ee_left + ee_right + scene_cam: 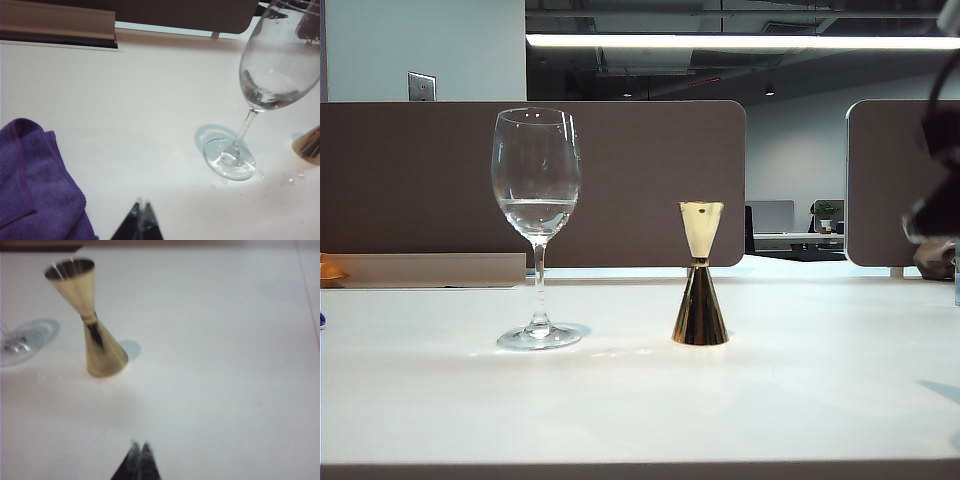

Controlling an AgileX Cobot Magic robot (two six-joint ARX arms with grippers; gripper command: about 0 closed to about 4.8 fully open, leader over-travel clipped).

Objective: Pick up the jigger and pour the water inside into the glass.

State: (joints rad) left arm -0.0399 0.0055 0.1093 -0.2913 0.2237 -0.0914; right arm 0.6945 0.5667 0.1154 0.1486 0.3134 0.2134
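A purple cloth [35, 185] lies crumpled on the white worktop [800, 390] at the far left, seen only in the left wrist view. The left end effector [141, 220] hangs above the worktop just beside that cloth, its two dark fingertips drawn together to a point with nothing between them; it is well apart from the glass.

The glass [536, 225] stands upright on the left half of the worktop, its round foot flat on the surface. The water [536, 212] fills the lower part of its bowl, its level line clear in the exterior view. A few small droplets [292, 177] sit on the worktop between the foot of the glass and the jigger.

The jigger [700, 275] stands upright to the right of the glass, near it but not touching, on its darker, wider cone with the paler cone opening upward. Nothing grips it.

The right end effector [139, 457] is off the worktop, nearer and to the right of the jigger and well apart from it; its fingertips are pressed together and empty. At the right edge of the exterior view a dark blurred shape [935, 200] shows, too unclear to make out.
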